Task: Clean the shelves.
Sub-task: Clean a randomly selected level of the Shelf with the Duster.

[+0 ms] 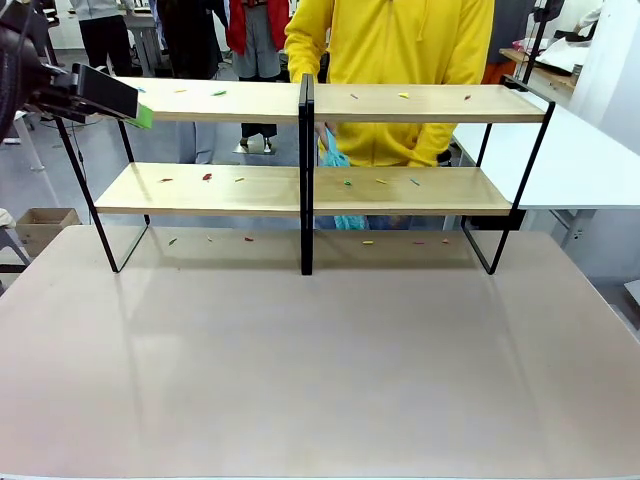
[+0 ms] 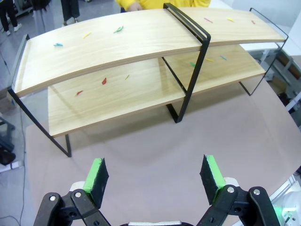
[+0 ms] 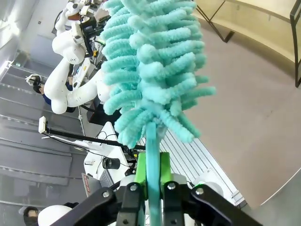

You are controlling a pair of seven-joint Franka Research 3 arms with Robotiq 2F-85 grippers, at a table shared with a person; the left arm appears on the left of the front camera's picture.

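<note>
The shelves stand along the far side of the table, two joined racks with light wooden boards in black frames. Several small coloured scraps lie on both tiers and on the table beneath. My left gripper hovers at the upper board's left end. In the left wrist view it is open, its green pads wide apart with nothing between them, facing the shelves from above. My right gripper is shut on the handle of a teal fluffy duster, off to the side of the shelves.
A person in a yellow hoodie stands behind the shelves with a blue item at hand level. A white table adjoins at the right. The beige tabletop in front of the shelves is bare. A cardboard box sits on the floor at left.
</note>
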